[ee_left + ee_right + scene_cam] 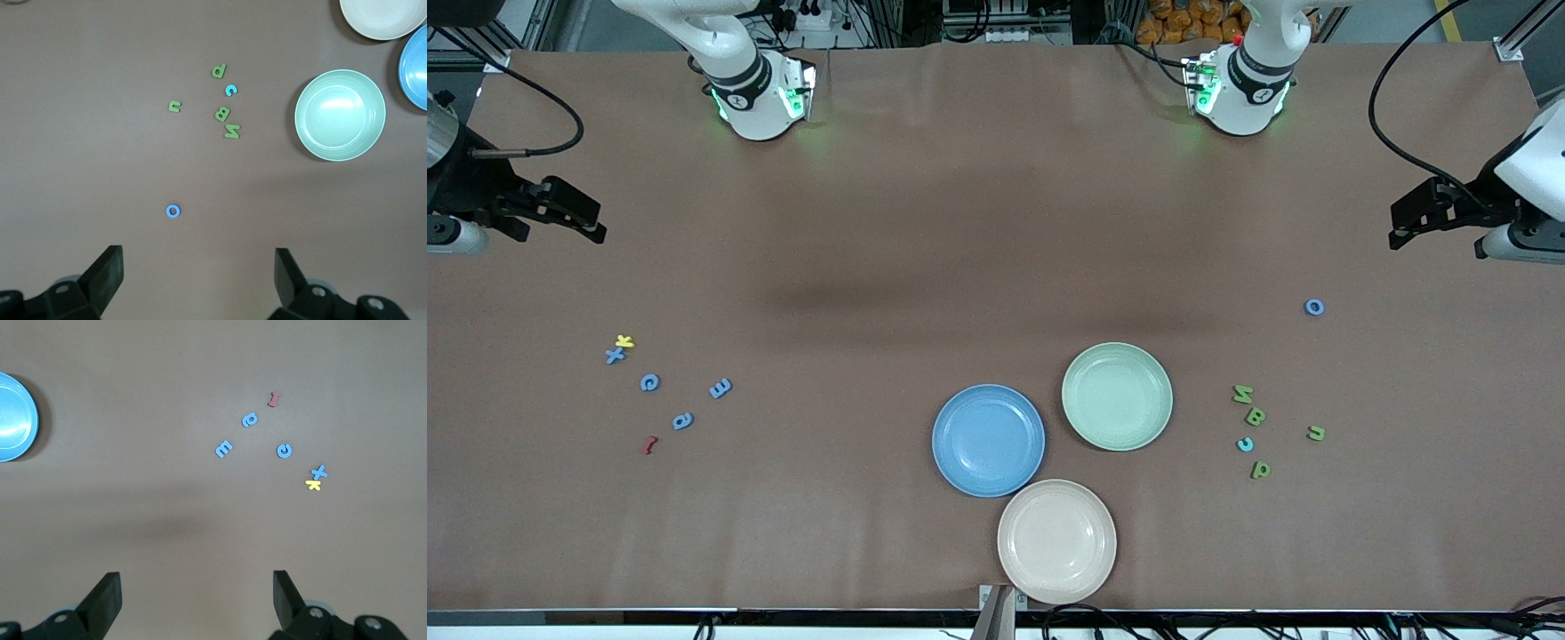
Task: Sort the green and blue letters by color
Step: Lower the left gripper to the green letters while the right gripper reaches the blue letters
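Sorting not begun; all three plates bare. My left gripper (199, 280) and right gripper (196, 603) wait, fingers spread, empty. Next: reach blue O (1314, 307), farther than green plate (1117, 396), carry it to blue plate (988, 440).

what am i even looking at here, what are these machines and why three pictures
Two robot arms stand at a brown table. The big picture looks down from a camera facing them; the other two come from cameras on each arm's wrist. The left gripper and right gripper both hover open, holding nothing, each over its own end of the table. On the table sit a blue plate, a green plate and a beige plate. Blue letters, plus one yellow letter and one red letter, lie toward the right arm's end. Green letters and two blue ones lie toward the left arm's.
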Tool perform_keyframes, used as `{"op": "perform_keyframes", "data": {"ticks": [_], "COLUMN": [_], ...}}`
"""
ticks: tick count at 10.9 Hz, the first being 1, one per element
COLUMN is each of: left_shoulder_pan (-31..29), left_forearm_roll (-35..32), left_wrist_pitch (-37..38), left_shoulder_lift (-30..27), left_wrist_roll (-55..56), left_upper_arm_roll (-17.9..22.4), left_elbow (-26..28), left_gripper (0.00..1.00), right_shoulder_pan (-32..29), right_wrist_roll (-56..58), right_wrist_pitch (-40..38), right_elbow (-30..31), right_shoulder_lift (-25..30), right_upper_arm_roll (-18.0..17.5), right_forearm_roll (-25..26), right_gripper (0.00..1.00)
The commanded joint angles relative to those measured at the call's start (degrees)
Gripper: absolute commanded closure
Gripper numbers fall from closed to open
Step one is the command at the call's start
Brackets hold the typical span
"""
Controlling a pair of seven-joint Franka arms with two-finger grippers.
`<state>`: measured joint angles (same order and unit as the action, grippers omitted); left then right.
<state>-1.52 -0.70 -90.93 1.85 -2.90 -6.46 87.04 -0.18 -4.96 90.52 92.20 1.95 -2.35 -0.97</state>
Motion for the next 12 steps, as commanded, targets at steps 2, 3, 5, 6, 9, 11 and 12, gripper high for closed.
{"op": "perform_keyframes", "data": {"ticks": [2,3,5,6,9,11,12], "left_shoulder_pan": [-0.15,-0.24,-0.07,-0.07,0.11,0.11,0.11], "left_forearm_roll": [1.05,1.05,0.78,0.61,0.26,0.17,0.08], "left_wrist_pitch": [-0.48,-0.48,-0.48,-0.48,-3.01,-6.17,-7.58], "left_shoulder_lift": [0.17,0.43,1.57,2.45,6.84,9.91,11.58], "left_wrist_roll": [1.23,1.05,1.05,1.05,1.14,1.05,1.05], "left_upper_arm_roll": [-0.22,-0.22,-0.22,-0.22,-0.22,-0.22,-0.13], "left_elbow": [-0.12,-0.12,-0.12,-0.12,-0.38,-0.38,-0.47], "left_gripper": [0.00,0.00,0.00,0.00,0.00,0.00,0.00], "right_shoulder_pan": [-0.88,-0.88,-0.88,-0.88,-1.58,-1.84,-2.19], "right_wrist_roll": [0.30,0.30,0.39,0.39,0.74,1.36,1.27], "right_wrist_pitch": [0.18,0.27,0.27,0.36,5.08,10.61,14.03], "right_elbow": [0.26,0.26,0.26,0.35,4.63,7.98,9.82], "right_shoulder_lift": [0.51,0.51,0.51,0.33,-0.46,-2.64,-4.14], "right_upper_arm_roll": [-0.46,-0.46,-0.46,-0.46,-0.37,-0.37,-0.37], "right_forearm_roll": [-0.44,-0.44,-0.44,-0.44,-0.35,-0.35,-0.26], "right_gripper": [0.00,0.00,0.00,0.00,0.00,0.00,0.00]}}
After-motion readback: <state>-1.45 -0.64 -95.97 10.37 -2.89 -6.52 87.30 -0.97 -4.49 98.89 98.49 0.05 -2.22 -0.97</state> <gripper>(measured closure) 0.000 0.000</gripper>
